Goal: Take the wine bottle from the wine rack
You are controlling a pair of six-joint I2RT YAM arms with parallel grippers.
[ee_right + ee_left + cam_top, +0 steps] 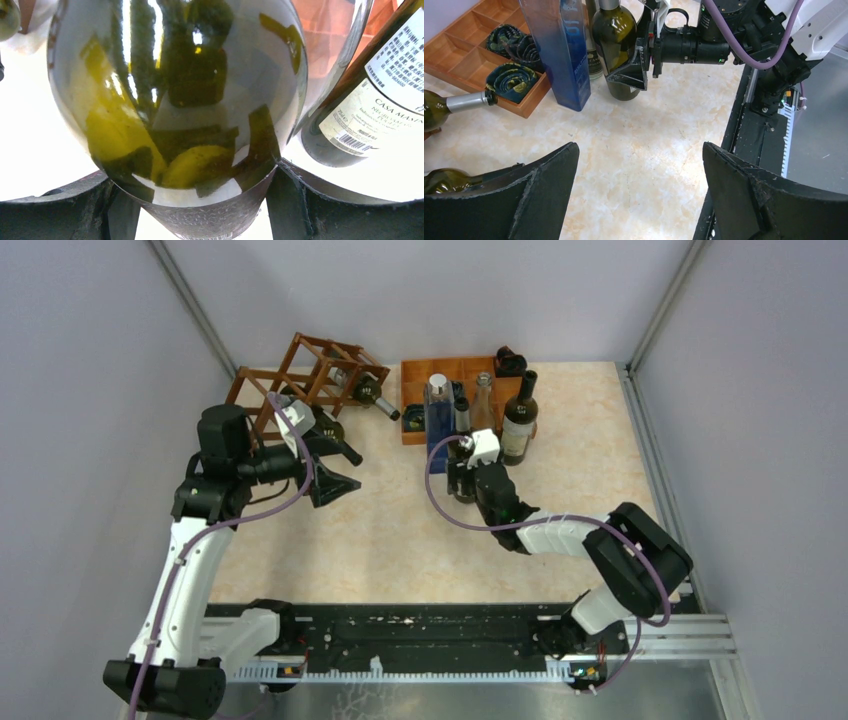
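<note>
Far left: wine rack [300, 375] stands at the back of the table [649, 130], skewed to the edge.

- Two bottles lie in it. Upper bottle [366, 391] has its silver neck poking right toward the tray [415, 365]. Lower bottle [441, 181] shows its dark neck and part of its green body just beside the left finger.
- Left claw [639, 165]: released, jaws spread wide, nothing between them, high over bare table in front of the rack.

Centre-right: green bottle [175, 100] is off the rack, upright near the tray, with the blue box [564, 55] just beside it.

- Right claw [462, 472]: clenched on the green bottle's lower body. Its base looks to be on the table.
- Labelled bottle [370, 100] is close on the right.

Risks, as I judge them:
- The rack looks light. Drawing a bottle out at an angle could drag or tip it and roll the other bottle out.
- A grip on a neck alone could slip on smooth glass.
- The right claw has crowded neighbours. A wide opening or a sideways retreat could knock the blue box or the labelled bottle.

Hard to read:
- The lower bottle is mostly under the left wrist from above and cut off in the wrist view, so its seating in the cell is unclear.
- The right wrist view is filled with glass and glare, so base contact cannot be confirmed there.
</note>
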